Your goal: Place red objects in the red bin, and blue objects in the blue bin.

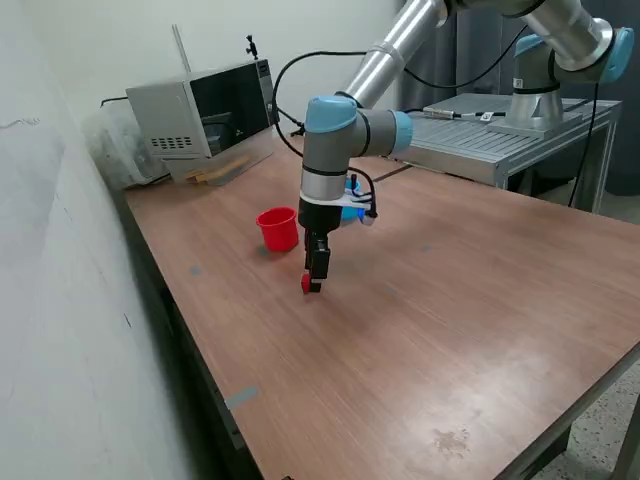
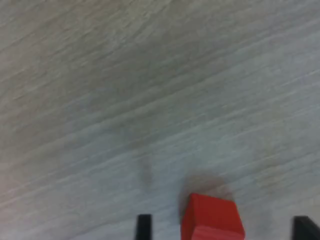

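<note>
A small red cube (image 1: 308, 284) (image 2: 212, 218) rests on the wooden table (image 1: 420, 330). My gripper (image 1: 316, 283) (image 2: 223, 230) is down at table height around the cube. In the wrist view the two dark fingertips (image 2: 144, 227) stand on either side of the cube with a gap on both sides, so the gripper is open and touches nothing. The red bin (image 1: 278, 228), a small red cup, stands upright just beyond the cube toward the exterior view's left. A light blue shape (image 1: 354, 207) shows behind the wrist; I cannot tell whether it is the blue bin. No blue cubes are in view.
A grey microwave-like box (image 1: 205, 110) sits at the table's far corner on the exterior view's left. A white wall (image 1: 60, 300) runs along that side. A second arm's base stands on a metal stand (image 1: 510, 130) at the back right.
</note>
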